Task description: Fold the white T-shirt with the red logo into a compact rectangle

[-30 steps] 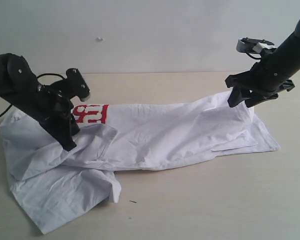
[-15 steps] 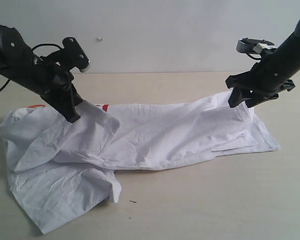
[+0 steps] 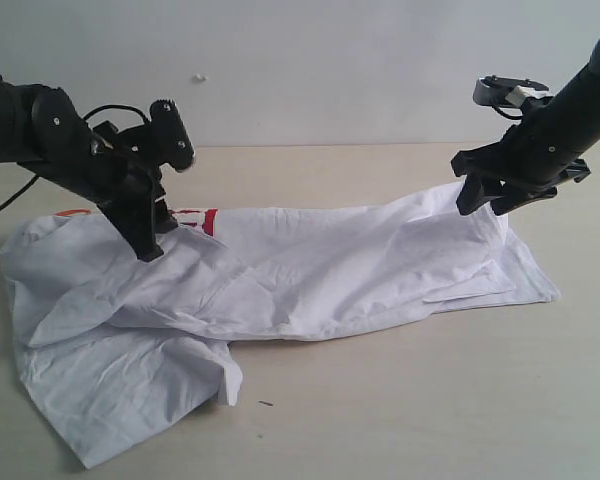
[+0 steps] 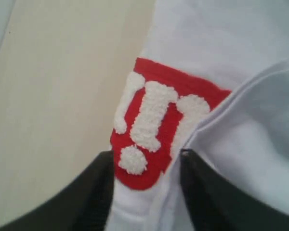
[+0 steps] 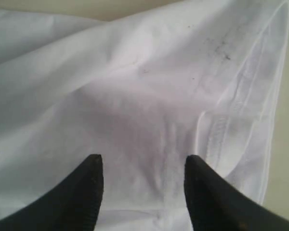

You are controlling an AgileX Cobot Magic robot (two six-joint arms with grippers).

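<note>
Left gripper (image 3: pixel 150 245) is tips-down on the left part of the white T-shirt (image 3: pixel 320 270), just beside the exposed bit of the red logo (image 3: pixel 193 222). Left wrist view: left gripper (image 4: pixel 147 156) spread, nothing pinched, the red logo (image 4: pixel 154 125) and a cloth fold sit in the gap.

Right gripper (image 3: pixel 482 207) is at the shirt's far-right end, where the cloth peaks up to the tips. Right wrist view: right gripper (image 5: pixel 142 161) spread, plain white cloth and a stitched hem beyond the tips, no pinch seen.

The shirt lies long left to right on the table (image 3: pixel 410 400), wrinkled. The near-left part is bunched with a loose flap, and the right hem lies flat.

Open room: bare table near and right of the shirt, plus a strip on the far side up to the wall (image 3: pixel 330 70).
</note>
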